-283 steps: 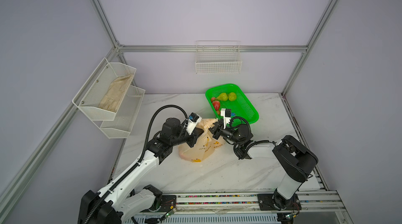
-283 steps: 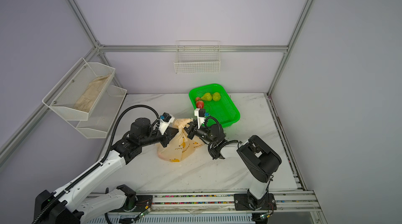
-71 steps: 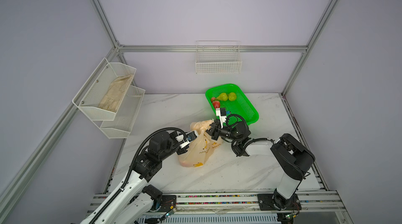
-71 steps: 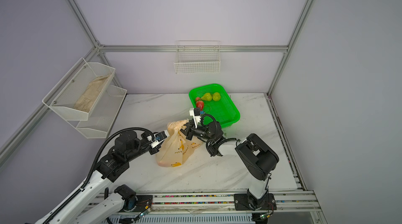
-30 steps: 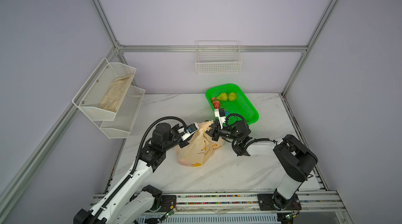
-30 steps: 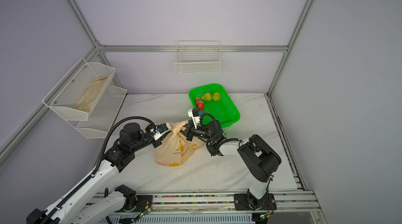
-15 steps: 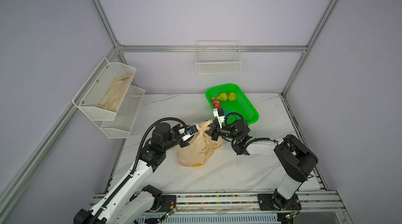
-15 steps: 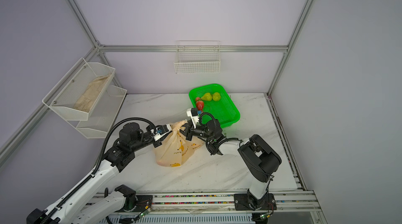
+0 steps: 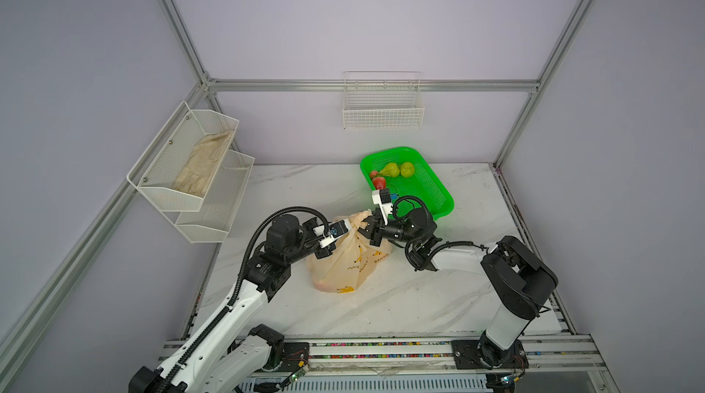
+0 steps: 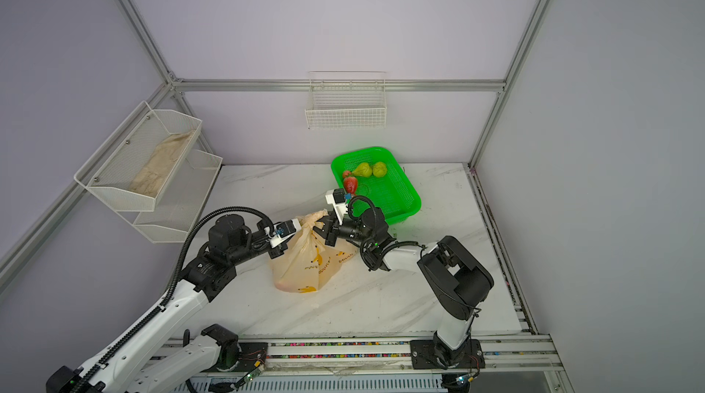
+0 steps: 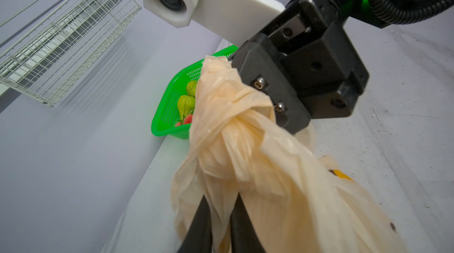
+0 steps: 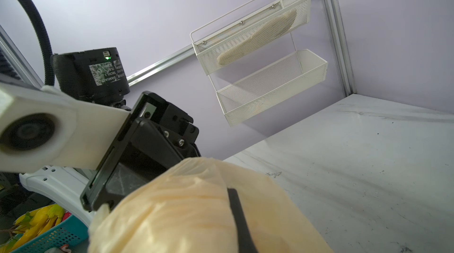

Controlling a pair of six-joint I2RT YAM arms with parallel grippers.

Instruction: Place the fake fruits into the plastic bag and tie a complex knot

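Knot: sits between both grippers, tails running left-right.
Left gripper: clamps plastic bag film beside it; right gripper: pinches shut on bag tail, touching.

Crinkled plastic bag (translucent) on glossy marbled table.

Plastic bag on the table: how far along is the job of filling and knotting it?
Done: plastic bag bulges, neck twisted into a knot. In hand: left pincer and right pincer pinch the plastic there. Remaining: pears and a strawberry sit in the green basket.
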